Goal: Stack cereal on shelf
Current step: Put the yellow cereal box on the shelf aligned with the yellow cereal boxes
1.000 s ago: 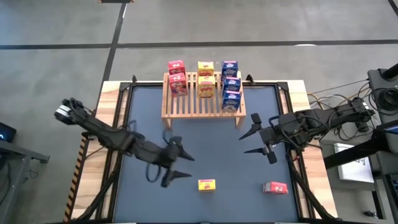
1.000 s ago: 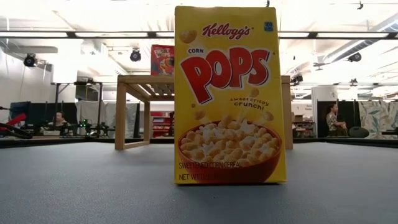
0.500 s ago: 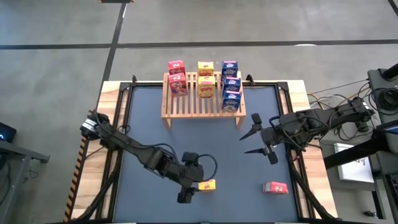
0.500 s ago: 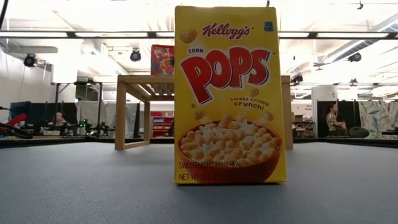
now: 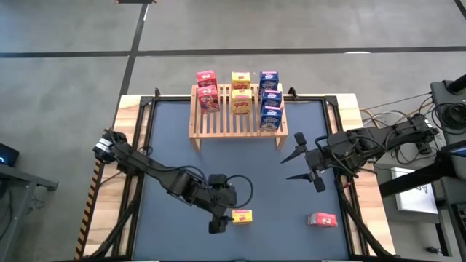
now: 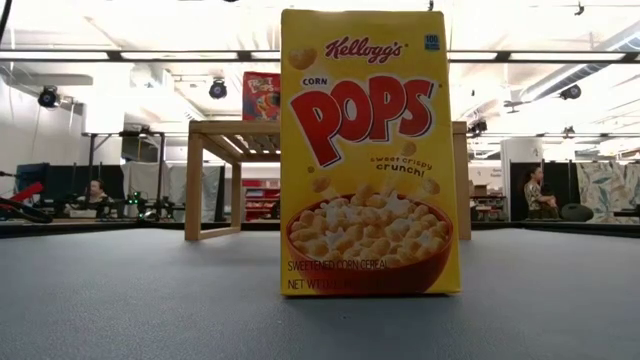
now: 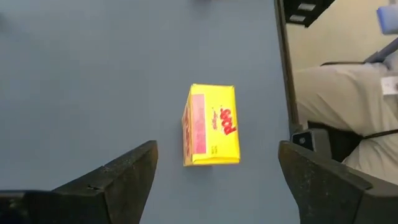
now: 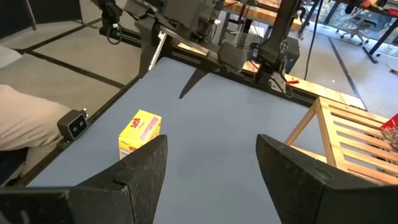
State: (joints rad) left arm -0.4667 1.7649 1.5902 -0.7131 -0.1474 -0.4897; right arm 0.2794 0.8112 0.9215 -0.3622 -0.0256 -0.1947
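Observation:
A yellow cereal box [image 5: 242, 216] stands upright on the dark table mat, near the near edge; it fills the low view [image 6: 365, 150]. My left gripper [image 5: 224, 214] hovers over it, pointing down and open. In the left wrist view its fingers [image 7: 216, 149] stand on either side of the box [image 7: 210, 124] without touching. A red box [image 5: 321, 219] lies on the mat to the right. The wooden shelf [image 5: 237, 124] at the far side carries two red, two yellow and three blue boxes. My right gripper [image 5: 285, 169] waits open right of centre.
The shelf's legs [image 6: 193, 185] rise behind the yellow box in the low view. Black frame rails [image 5: 138, 145] run along the mat's edges. Bare mat lies between the shelf and the two loose boxes. A person's trouser leg [image 7: 348, 99] shows beyond the near edge.
My left gripper has swung from the mat's middle toward the near edge and the yellow box, tipping from a level pose to pointing down over it. It has stayed open. The boxes and the right arm have not moved.

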